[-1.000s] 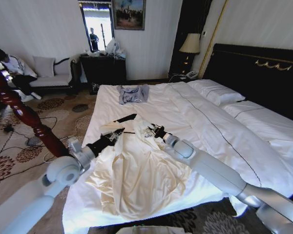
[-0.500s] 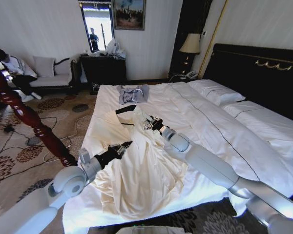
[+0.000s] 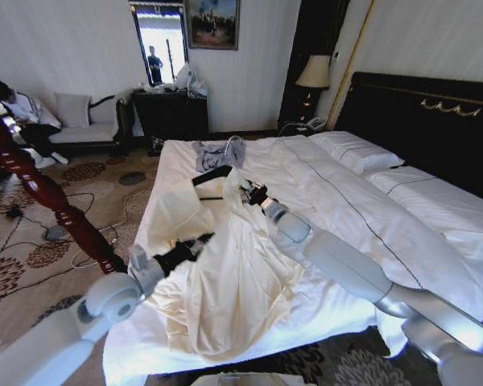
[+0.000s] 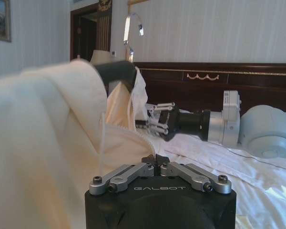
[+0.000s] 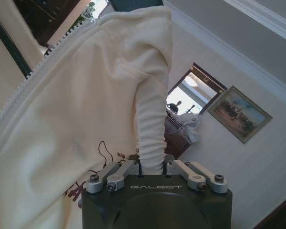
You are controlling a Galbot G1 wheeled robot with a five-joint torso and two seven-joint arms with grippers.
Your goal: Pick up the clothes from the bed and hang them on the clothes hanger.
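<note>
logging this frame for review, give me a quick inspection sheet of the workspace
surface: bed, white sheets, pillows by the black headboard
job's things: cream clothes partly lifted off the bed, draped on the black clothes hanger
clutter: grey-blue garment near the far edge of the bed
grippers: right gripper shut on a fold of the clothes near the logo; left gripper shut, empty, beside the clothes' left side
cables: loose cables on the carpet
surroundings: reddish wooden pole, sofa, dark cabinet, lamp
</note>
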